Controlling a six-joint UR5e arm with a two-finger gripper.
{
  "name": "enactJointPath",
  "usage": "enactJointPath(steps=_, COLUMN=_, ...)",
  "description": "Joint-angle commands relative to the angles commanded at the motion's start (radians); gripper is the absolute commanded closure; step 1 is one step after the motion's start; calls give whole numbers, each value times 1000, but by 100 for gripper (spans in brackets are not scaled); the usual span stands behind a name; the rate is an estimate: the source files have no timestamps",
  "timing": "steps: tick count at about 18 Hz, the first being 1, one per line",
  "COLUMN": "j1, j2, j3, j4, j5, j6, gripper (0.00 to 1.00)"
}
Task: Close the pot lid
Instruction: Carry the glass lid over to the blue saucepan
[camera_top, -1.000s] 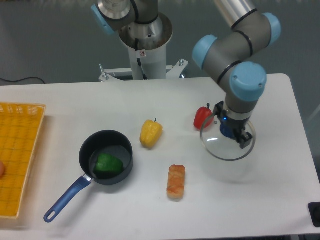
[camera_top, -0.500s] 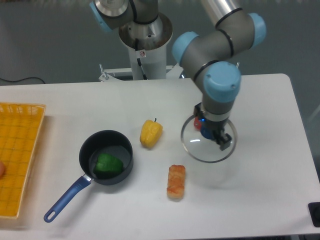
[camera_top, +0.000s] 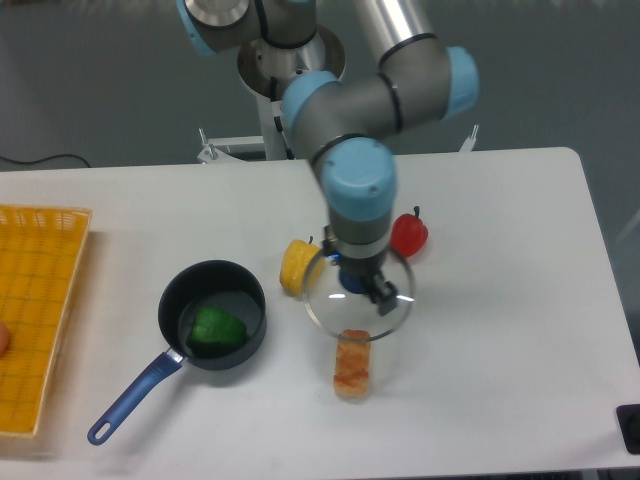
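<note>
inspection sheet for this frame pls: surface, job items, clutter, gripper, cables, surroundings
Surface: white table, no spills seen.
Job's things: pot open, blue handle toward the front left, green vegetable inside; lid held right of the pot, not over it.
Clutter: yellow pepper, red pepper, breaded piece, orange basket at left edge.
Gripper: gripper shut on lid knob.
Cables: black cable behind table, far left.
Surroundings: robot base, grey backdrop.

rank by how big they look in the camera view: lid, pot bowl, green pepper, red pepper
1. The lid and the pot bowl look about equally wide; the lid is lifted nearer the camera, so I won't rank them.
2. Green pepper.
3. Red pepper.
</note>
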Motion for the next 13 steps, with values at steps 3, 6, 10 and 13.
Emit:
enactJointPath(steps=3, j1=-51, j2=-3, j3=0, j4=2, j5=-12, j6=-72, gripper=59)
enactJointPath(steps=6, j1=-94, j2=-3, j3=-6, j4=8, j5=-12, j6=-115, gripper=59)
enactJointPath(steps=10, j1=-140, j2=-6, j3=-8, j4=8, j5=-14, j6=-154, gripper=59)
enactJointPath(steps=13, j1=-172, j2=-12, j3=-8, j4=8, j5=-14, j6=-197, gripper=59)
